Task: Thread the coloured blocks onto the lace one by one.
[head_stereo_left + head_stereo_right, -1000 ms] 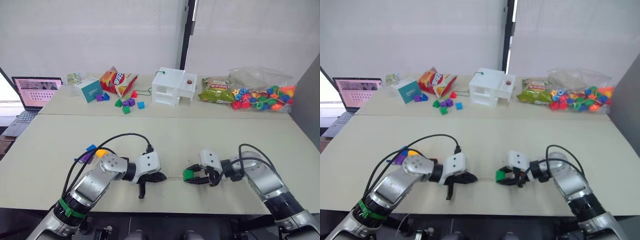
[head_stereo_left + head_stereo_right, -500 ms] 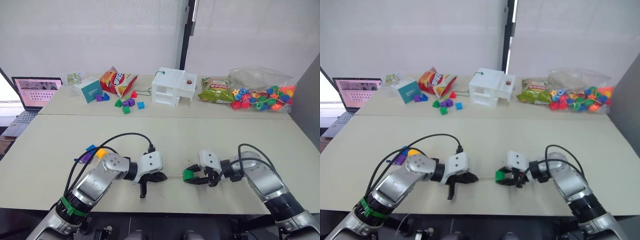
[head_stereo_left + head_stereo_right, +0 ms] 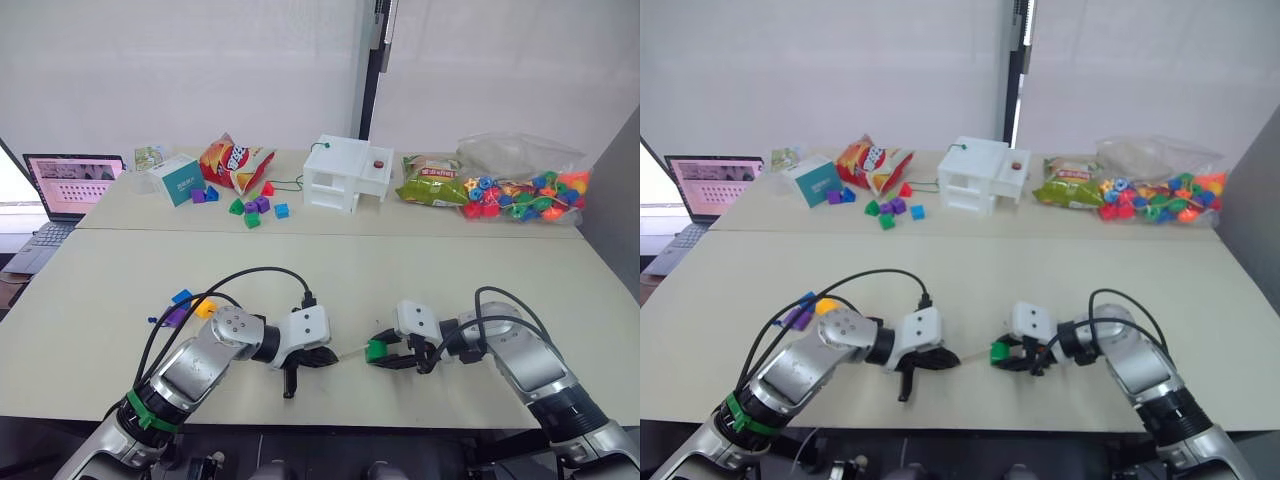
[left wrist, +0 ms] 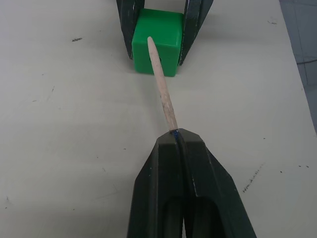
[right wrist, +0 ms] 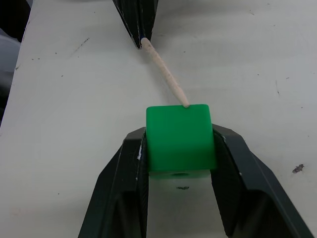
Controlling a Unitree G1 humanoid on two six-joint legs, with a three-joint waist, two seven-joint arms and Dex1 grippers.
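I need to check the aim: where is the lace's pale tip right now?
The pale tip juts from the shut left gripper and meets the green block clamped in the right gripper, at the table's near middle.

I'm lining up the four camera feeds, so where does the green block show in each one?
Left eye view: green block low, right of centre, in the right gripper.
Right eye view: same block low, just right of centre.
Left wrist view: block at the top, beyond the left gripper.
Right wrist view: block central between the black jaws.
Shared landmark: the lace's pale tip pointing at the block.
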